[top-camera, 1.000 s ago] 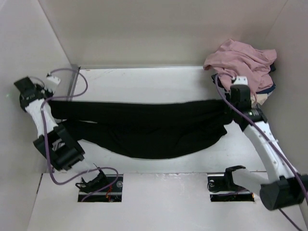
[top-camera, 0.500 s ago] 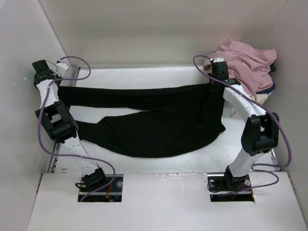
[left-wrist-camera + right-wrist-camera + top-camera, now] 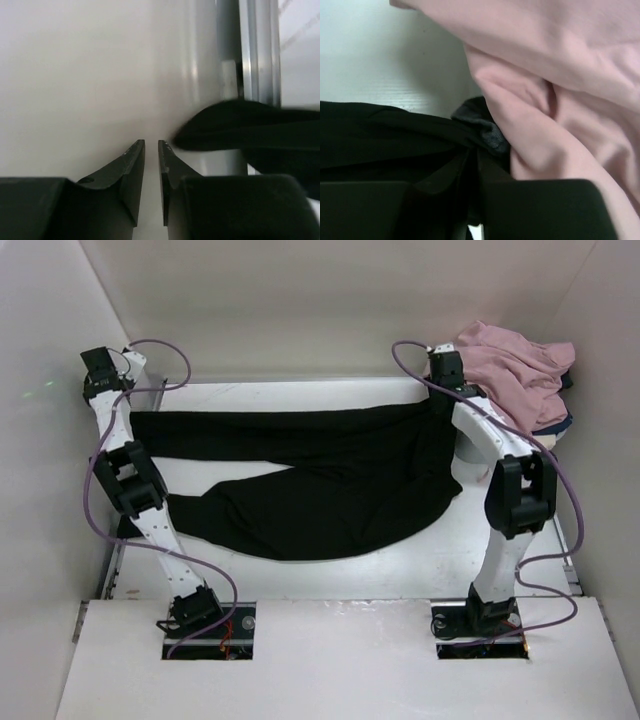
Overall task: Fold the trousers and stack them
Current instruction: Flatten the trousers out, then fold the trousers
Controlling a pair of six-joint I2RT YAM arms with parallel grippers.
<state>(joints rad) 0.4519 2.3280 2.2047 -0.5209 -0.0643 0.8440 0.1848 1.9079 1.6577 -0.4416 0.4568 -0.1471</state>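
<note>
Black, soft, wide-legged trousers [image 3: 330, 490] now lie spread flat across the white table [image 3: 300, 397]. 1 long edge has been carried up to the far side in the last second. That looks like the lay-out before the first fold. On the left, the left gripper [image 3: 151, 145] has just let go. Its 2 jaws stand a tiny bit apart and hold nothing, with the cloth end just beside them. On the right, the right gripper [image 3: 471, 160] sits against black cloth beside the crumpled dusty-pink garment [image 3: 560, 75]. I cannot tell if its jaws pinch.
</note>
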